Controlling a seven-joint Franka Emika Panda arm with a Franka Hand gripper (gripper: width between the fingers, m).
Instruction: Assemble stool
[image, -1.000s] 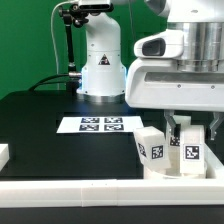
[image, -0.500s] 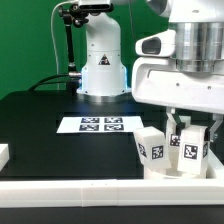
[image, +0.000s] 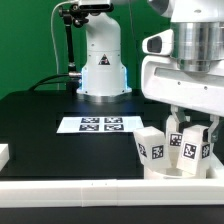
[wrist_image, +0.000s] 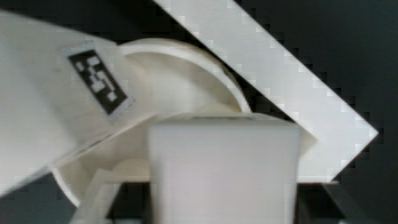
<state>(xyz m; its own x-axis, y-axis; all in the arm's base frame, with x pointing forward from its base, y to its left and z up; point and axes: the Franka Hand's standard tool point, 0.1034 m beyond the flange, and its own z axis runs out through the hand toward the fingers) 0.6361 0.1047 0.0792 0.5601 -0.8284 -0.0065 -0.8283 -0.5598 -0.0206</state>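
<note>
Gripper: gripper (image: 193, 128) clenched on an upright leg (image: 191, 148), low over the seat (image: 168, 167) at the exterior view's near right
Change: over the last second the wrist has rotated a little; likely threading the leg in
Neighbour: second leg (image: 151, 145) stands just left
Materials: white matte plastic, chunky tagged blocks, round disc
Behind: marker board (image: 98, 125) flat on black table (image: 40, 120)

Pincer on a stool leg, near right corner

The pincer (image: 189, 128) grips a tagged leg (image: 189, 148) upright over the seat (image: 165, 169); another leg (image: 152, 147) stands just left; marker board (image: 99, 125) lies mid-bench (image: 40, 125).
</note>
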